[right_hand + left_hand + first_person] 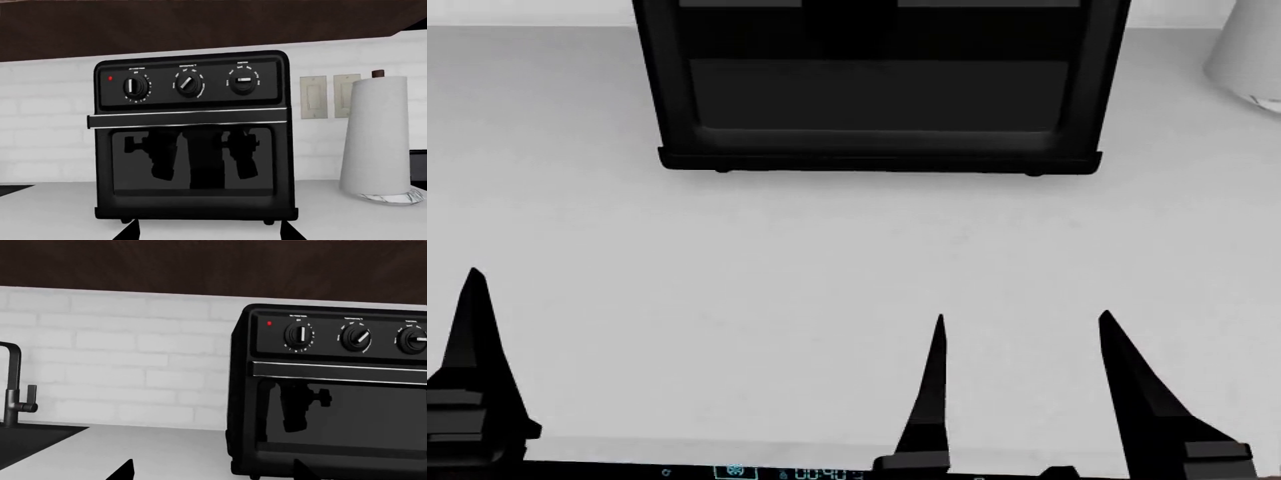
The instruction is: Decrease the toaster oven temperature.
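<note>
The toaster oven (193, 150) is a black box with a dark glass door, a silver-edged bar handle (190, 120) and three round knobs: left (135, 86), middle (189, 85) and right (243, 80). Their labels are too small to read. It stands on the white counter, straight ahead of my right gripper (210, 236), which is open, empty and well short of it. In the left wrist view the oven (333, 405) is off to one side of my open, empty left gripper (213, 476). The head view shows only the oven's lower part (881, 100), my right gripper (1021, 395) and one left finger (474, 370).
A paper towel roll (380, 145) stands right of the oven, with two wall switches (313, 97) behind it. A black faucet (10, 385) and a dark sink (33, 440) lie to the left. A cyan digital display (787, 472) shows under the counter's front edge. Dark cabinets hang above.
</note>
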